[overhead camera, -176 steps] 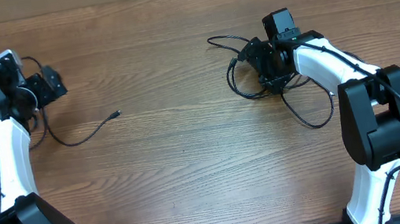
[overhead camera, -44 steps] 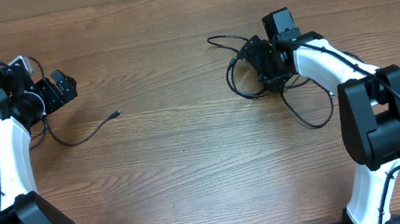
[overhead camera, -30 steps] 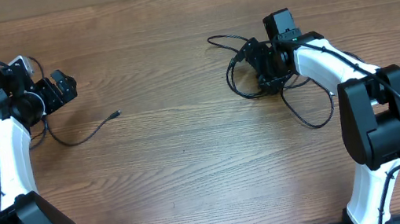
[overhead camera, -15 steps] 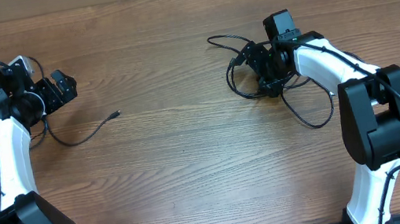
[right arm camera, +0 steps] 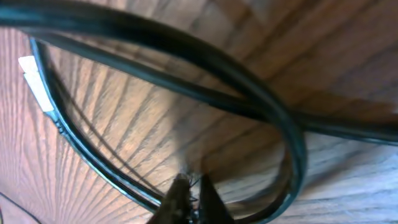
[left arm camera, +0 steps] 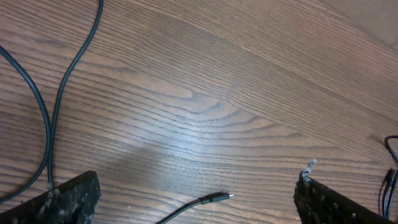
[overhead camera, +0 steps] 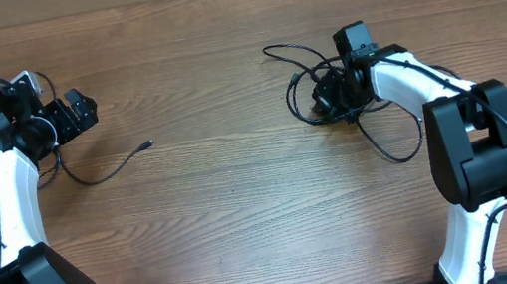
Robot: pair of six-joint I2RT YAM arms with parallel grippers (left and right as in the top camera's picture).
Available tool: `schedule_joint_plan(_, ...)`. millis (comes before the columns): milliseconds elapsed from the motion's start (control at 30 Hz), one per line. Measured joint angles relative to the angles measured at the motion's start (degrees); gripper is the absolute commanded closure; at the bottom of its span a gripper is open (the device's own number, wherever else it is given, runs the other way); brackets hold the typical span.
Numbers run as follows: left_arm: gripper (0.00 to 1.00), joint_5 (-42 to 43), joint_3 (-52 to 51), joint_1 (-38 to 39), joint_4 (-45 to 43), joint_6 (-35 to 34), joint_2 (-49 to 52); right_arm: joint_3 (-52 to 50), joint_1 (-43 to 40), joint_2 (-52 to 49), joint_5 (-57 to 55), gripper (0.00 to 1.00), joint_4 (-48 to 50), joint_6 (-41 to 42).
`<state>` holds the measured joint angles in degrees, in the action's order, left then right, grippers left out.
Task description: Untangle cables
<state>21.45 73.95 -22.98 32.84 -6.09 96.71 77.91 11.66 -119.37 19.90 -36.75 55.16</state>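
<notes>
The cables (overhead camera: 328,101) lie as a black tangle at the table's right, with loops spreading toward the right arm. My right gripper (overhead camera: 325,94) is down in that tangle. In the right wrist view its fingertips (right arm camera: 180,190) are pressed together where a thin cable loop (right arm camera: 81,149) runs in behind them, so my right gripper (right arm camera: 191,190) is shut among the cables. A separate loose cable (overhead camera: 107,171) lies at the left and ends in a small plug (overhead camera: 146,145). My left gripper (overhead camera: 54,99) hovers open above it. The plug (left arm camera: 219,197) shows between the wide-apart fingers of my left gripper (left arm camera: 196,182).
Two strands of the loose cable (left arm camera: 53,112) run up the left of the left wrist view. More cord (left arm camera: 388,168) shows at that view's right edge. The wooden table (overhead camera: 241,194) has its far edge along the top of the overhead view.
My right gripper has gone from open to shut in the tangle and shifted slightly left. The left arm has shifted slightly right, and the loose cable has not moved.
</notes>
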Motion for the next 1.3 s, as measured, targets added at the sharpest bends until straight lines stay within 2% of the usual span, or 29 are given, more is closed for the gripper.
schedule_joint_plan(233,0.0,0.0,0.0,0.0,0.0,0.0,0.0,0.0,0.0,0.2,0.3,0.96,-2.3,-1.2)
schedule_joint_plan(400,0.0,0.0,0.0,0.0,0.0,0.0,0.0,-0.7,0.1,2.5,-1.5,0.96,-8.4,-4.6)
schedule_joint_plan(667,0.0,0.0,0.0,0.0,0.0,0.0,0.0,-1.6,1.2,15.8,-4.0,0.95,-11.8,-8.9)
schedule_joint_plan(700,0.0,0.0,0.0,0.0,0.0,0.0,0.0,-1.6,1.3,17.4,-4.9,0.86,-12.0,-9.1)
schedule_joint_plan(733,0.0,0.0,0.0,0.0,0.0,0.0,0.0,-1.6,1.6,18.7,-5.9,0.67,-12.2,-9.3)
schedule_joint_plan(767,0.0,0.0,0.0,0.0,0.0,0.0,0.0,-1.6,1.7,19.4,-6.7,0.29,-12.5,-9.9)
schedule_joint_plan(800,0.0,0.0,0.0,0.0,0.0,0.0,0.0,-1.5,1.8,19.8,-8.3,0.12,-12.9,-9.6)
schedule_joint_plan(833,0.01,0.0,0.0,0.0,0.0,0.0,0.0,-1.5,1.8,19.8,-10.3,0.01,-13.2,-9.6)
schedule_joint_plan(1100,0.01,0.0,0.0,0.0,0.0,0.0,0.0,-1.5,1.8,18.4,-22.9,0.0,-17.9,-3.7)
schedule_joint_plan(1300,0.0,0.0,0.0,0.0,0.0,0.0,0.0,-1.5,1.8,16.2,-27.5,0.0,-18.3,1.2)
